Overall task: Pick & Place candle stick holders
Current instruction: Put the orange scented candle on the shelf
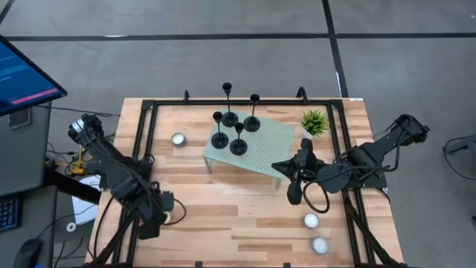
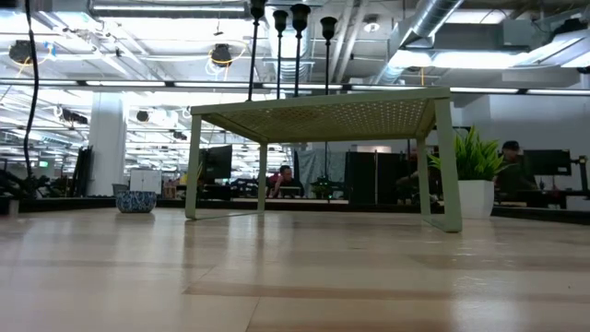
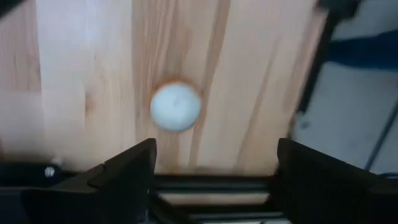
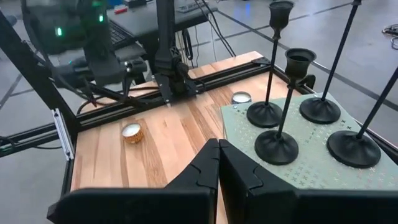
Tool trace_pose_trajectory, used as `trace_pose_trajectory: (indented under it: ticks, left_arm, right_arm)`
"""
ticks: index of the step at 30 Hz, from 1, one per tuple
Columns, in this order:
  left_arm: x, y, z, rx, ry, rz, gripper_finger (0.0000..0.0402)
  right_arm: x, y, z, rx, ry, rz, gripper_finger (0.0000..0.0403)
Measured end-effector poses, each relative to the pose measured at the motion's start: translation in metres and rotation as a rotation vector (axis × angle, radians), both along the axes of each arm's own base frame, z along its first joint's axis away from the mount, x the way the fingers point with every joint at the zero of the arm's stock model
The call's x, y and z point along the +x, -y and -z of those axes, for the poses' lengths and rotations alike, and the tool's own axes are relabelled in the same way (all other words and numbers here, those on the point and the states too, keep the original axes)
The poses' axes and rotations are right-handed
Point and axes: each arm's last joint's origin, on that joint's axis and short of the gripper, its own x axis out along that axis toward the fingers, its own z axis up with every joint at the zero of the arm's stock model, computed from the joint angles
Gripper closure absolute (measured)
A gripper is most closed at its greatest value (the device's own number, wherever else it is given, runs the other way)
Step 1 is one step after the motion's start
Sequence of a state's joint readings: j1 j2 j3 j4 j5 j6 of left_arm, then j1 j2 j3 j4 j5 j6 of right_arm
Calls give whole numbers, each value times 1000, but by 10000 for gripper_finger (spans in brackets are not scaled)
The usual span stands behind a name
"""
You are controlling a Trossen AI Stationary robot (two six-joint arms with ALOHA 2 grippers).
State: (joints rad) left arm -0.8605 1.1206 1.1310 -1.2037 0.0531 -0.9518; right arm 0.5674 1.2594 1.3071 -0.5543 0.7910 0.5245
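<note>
Four black candle stick holders (image 1: 236, 132) stand upright on their disc bases on a small pale green perforated table (image 1: 260, 152) at mid-table. They also show in the right wrist view (image 4: 277, 144). In the low view only their stems (image 2: 279, 51) show above the green table top (image 2: 323, 115). My left gripper (image 1: 167, 204) is open and empty near the table's left near corner, above a white tealight (image 3: 176, 107). My right gripper (image 1: 288, 174) is shut and empty, just right of the green table's near right corner; its fingers (image 4: 217, 162) point toward the table's left.
A tealight (image 1: 178, 139) sits left of the green table, and two more (image 1: 311, 220) (image 1: 320, 244) at the near right. A small green potted plant (image 1: 314, 121) stands at the far right. A black frame rail (image 1: 149, 130) edges the wooden table. Bare wood lies in front of the green table.
</note>
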Motion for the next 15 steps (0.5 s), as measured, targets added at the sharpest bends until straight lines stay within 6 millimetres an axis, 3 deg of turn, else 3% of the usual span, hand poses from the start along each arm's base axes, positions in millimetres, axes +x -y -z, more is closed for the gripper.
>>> trace_pose_trajectory:
  ticks: [7, 15]
  left_arm:
    - [-14, 10, 37, 68, -39, 39, 46]
    - [-10, 22, 62, 58, 146, 13, 49]
  right_arm:
    - [0, 0, -1, 8, 10, 1, 403]
    - [0, 0, -1, 38, 17, 8, 403]
